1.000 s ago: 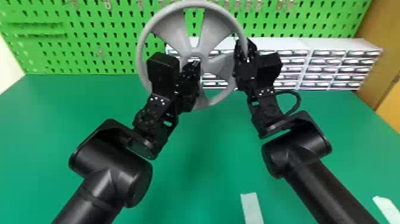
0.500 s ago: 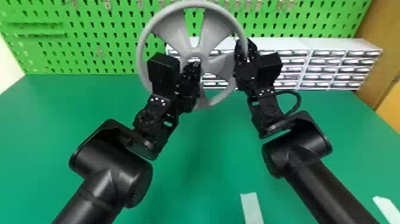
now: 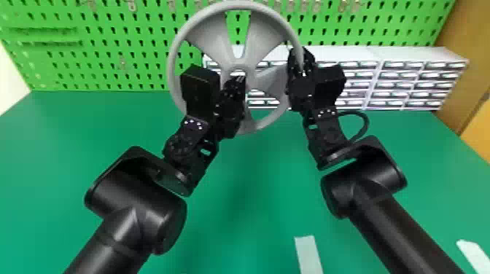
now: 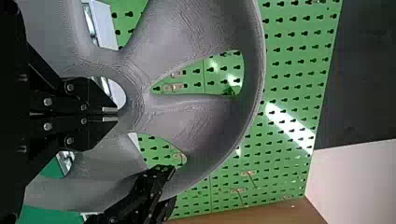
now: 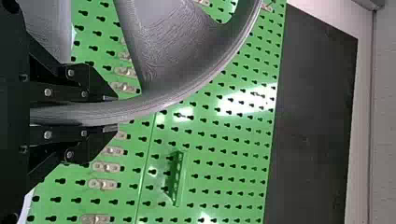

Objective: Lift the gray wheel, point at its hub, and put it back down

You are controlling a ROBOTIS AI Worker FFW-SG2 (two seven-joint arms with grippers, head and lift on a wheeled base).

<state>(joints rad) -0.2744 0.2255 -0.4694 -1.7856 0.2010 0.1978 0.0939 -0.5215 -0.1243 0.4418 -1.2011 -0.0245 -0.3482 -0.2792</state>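
In the head view the gray wheel [image 3: 207, 34] is held up facing the robot, above the green table. My right gripper [image 3: 301, 69] grips its rim on the right side. My left gripper [image 3: 238, 81] is at the wheel's centre, its tips by the hub [image 3: 237, 68]. From the left wrist, the left gripper [image 4: 110, 115] has its fingers pressed together over the hub opening of the wheel [image 4: 201, 116]. Through the right wrist camera, the rim [image 5: 154, 100] runs between the two fingers of the right gripper [image 5: 111, 113].
A green pegboard [image 3: 120, 43] stands behind the green table [image 3: 255, 218]. White drawer units [image 3: 404, 58] line the table's back edge, behind the wheel and to its right. Pale strips [image 3: 308, 255] lie on the tabletop near the front.
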